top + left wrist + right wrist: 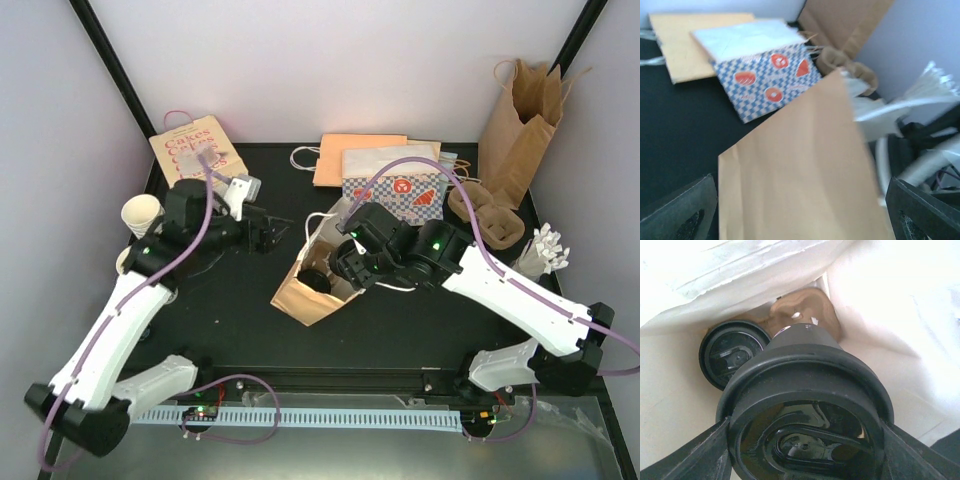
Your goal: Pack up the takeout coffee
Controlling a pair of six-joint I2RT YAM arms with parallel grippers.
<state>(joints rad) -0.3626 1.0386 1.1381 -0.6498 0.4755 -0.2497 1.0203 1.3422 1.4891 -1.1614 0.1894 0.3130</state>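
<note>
A brown paper bag [300,290] stands upright in the middle of the black table, its mouth facing up. My right gripper [345,265] reaches into that mouth, shut on the takeout coffee [805,415]; both fingers press the rim of its black lid. In the right wrist view a second lidded cup [735,357] lies deeper in the white-lined bag [890,305]. My left gripper [268,235] stands open just left of the bag. In the left wrist view the bag's brown side [800,170] fills the space ahead of the left gripper [800,220], and nothing is gripped.
Stacked lidless cups [142,215] stand at the far left, a "Cakes" bag [197,150] behind them. Flat bags, one orange [360,158] and one blue-checked [395,190], lie at the back. A tall brown bag [520,120], cardboard cup carriers [487,215] and white cutlery [540,250] are at right.
</note>
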